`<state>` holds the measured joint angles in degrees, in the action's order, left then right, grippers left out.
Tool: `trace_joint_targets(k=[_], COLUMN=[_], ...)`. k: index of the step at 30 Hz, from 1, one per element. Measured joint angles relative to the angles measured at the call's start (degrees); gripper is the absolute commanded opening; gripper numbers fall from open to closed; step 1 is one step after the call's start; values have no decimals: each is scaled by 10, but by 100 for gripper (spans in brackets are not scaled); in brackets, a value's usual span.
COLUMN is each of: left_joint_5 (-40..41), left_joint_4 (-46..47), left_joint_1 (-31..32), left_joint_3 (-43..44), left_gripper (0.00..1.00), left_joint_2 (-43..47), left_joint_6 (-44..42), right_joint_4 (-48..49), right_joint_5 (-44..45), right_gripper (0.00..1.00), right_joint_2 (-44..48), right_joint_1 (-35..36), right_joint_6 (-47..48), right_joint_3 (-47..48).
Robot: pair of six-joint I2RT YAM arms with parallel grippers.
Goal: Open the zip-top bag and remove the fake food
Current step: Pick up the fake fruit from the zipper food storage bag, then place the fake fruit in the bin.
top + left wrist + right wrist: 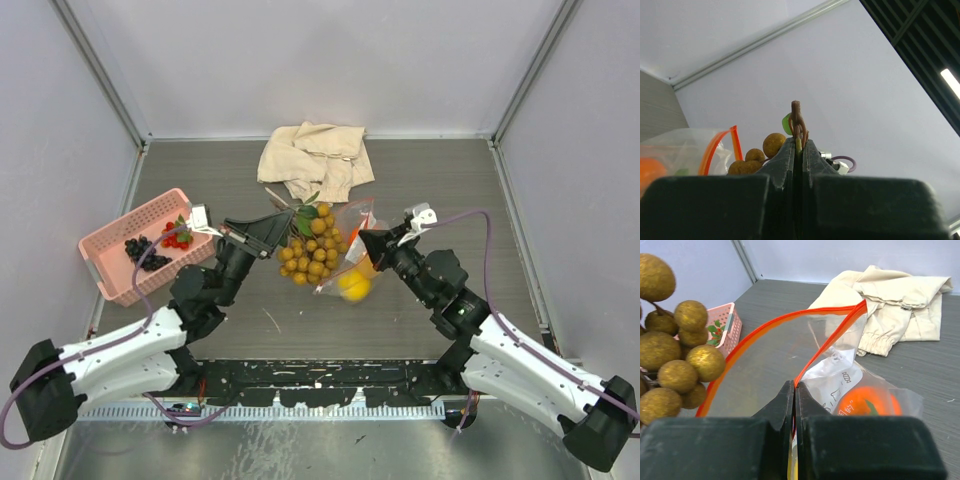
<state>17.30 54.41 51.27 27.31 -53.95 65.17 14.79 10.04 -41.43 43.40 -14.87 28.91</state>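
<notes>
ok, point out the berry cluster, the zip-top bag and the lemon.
berry cluster (308,252), top view, middle of the bunch.
zip-top bag (765,370), right wrist view, clear side wall.
lemon (353,285), top view, yellow middle.

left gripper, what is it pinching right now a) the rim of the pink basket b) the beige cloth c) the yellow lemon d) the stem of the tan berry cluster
d: the left gripper is shut on the brown stem of the berry cluster, while the right gripper pinches the edge of the zip-top bag.
</notes>
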Motion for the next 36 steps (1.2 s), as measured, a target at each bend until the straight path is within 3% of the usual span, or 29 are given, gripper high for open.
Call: trace_joint_targets(k=[7, 14, 23, 30, 36], left_joint_5=[-1, 21, 86, 176, 228], left_joint_4=[-141, -351, -624, -740, -766], left_joint_1=[-14, -34, -38, -38, -49], left_joint_3=[0, 17, 141, 184, 184], left_gripper=[0, 0, 0, 0, 0], left_joint_2=[104, 198, 236, 235, 228], left_joint_6=[-66, -195, -387, -534, -623], right_joint_4=[-34, -68, -67, -52, -45], right_joint_5=[11, 28, 14, -14, -28], right_gripper=[1, 1, 1, 1, 1], right_joint_2=[18, 14, -43, -63, -62], right_joint_1=[0, 0, 0, 0, 0], right_joint_6=[43, 86, 102, 90, 86], right_joint_3=[18, 29, 25, 7, 0])
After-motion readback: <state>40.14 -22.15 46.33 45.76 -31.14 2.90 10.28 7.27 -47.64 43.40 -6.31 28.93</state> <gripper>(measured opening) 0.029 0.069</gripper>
